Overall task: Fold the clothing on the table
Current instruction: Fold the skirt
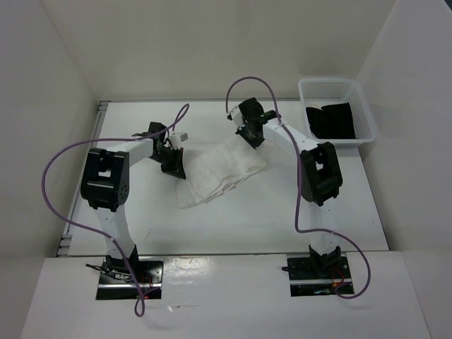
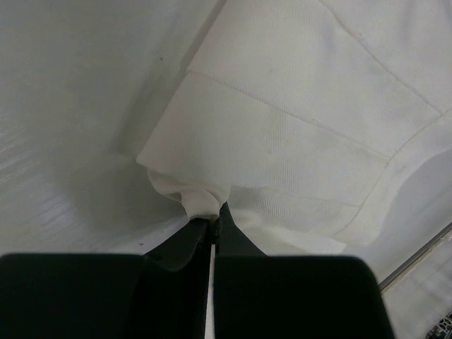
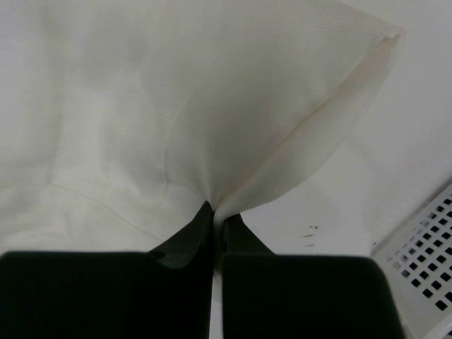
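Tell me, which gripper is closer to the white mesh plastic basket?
Right. The right gripper pinches a corner of the white pleated garment, left of the basket; the left gripper pinches its opposite edge, farther left.

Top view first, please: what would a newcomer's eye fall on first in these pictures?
The white clothing lies rumpled in the middle of the table, pinched from both sides. The left gripper is shut on a bunched bit at its left, the right gripper on its far right edge. At the far right corner, a white mesh basket holds a black cloth.
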Available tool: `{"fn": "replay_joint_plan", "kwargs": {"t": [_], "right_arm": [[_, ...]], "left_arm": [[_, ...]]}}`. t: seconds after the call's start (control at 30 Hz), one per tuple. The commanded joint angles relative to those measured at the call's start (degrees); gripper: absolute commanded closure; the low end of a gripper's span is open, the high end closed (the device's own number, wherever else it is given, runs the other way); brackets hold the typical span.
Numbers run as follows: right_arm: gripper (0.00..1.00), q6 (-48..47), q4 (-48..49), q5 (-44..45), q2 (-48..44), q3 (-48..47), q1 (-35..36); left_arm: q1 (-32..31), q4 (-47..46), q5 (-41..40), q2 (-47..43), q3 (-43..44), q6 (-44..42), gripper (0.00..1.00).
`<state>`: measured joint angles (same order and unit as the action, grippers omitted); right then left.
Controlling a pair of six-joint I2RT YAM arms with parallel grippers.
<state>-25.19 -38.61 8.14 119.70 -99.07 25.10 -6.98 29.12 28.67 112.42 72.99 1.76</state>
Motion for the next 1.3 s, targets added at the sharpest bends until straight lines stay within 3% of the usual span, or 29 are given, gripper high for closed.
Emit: {"fn": "replay_joint_plan", "kwargs": {"t": [0.0, 0.33, 0.7, 1.27], "right_arm": [[1.0, -0.04, -3.13, 1.1, -2.28, -4.63, 3.63], [1.0, 1.28, -10.07, -6.64, -2.8, -9.38, 10.14], [1.0, 3.83, -21.32, -22.72, 1.32, -24.58, 12.86], [1.0, 3.31, -22.56, -25.54, 5.45, -23.98, 23.06]], "left_arm": [[-0.22, 0.41, -1.42, 0.61, 1.19, 0.17, 1.0], [-0.22, -0.12, -1.42, 1.66, 1.19, 0.7, 1.0], [-0.22, -0.12, -1.42, 1.66, 1.19, 1.23, 1.0], [-0.22, -0.12, -1.42, 1.66, 1.19, 1.23, 1.0]]}}
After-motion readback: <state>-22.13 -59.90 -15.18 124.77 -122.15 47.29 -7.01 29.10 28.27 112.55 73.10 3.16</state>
